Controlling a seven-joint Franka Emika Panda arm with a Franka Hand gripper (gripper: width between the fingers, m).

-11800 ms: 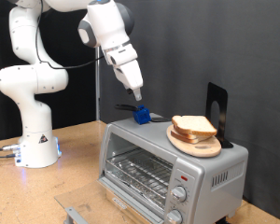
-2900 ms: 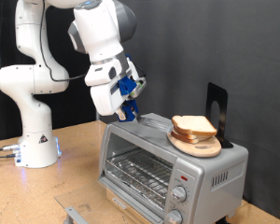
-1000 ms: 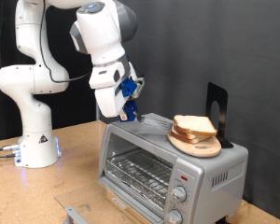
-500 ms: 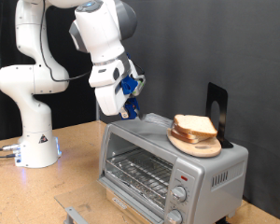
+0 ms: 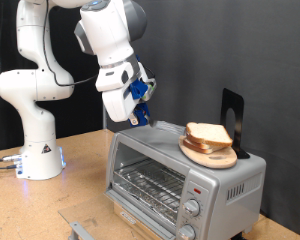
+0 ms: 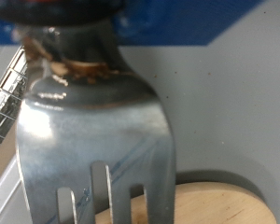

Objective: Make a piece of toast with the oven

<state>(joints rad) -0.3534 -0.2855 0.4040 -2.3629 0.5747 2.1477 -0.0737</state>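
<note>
The piece of toast (image 5: 208, 135) lies on top of the oven (image 5: 180, 175), off to one side of the gripper (image 5: 139, 108) and slightly below it.

In the exterior view the bread sits with other slices on a round wooden plate (image 5: 208, 151) on the oven's roof, towards the exterior view's right; which slice is the single one cannot be told apart here. The gripper hangs over the roof's other end, closed on a blue-handled fork (image 5: 140, 100). From the hand the bread is well apart, across the roof. The wrist view shows the fork's metal tines (image 6: 101, 131) running along the fingers, with the plate's rim (image 6: 215, 201) beyond their tips, so the fork's long axis points towards the plate. The oven's glass door looks open.
</note>
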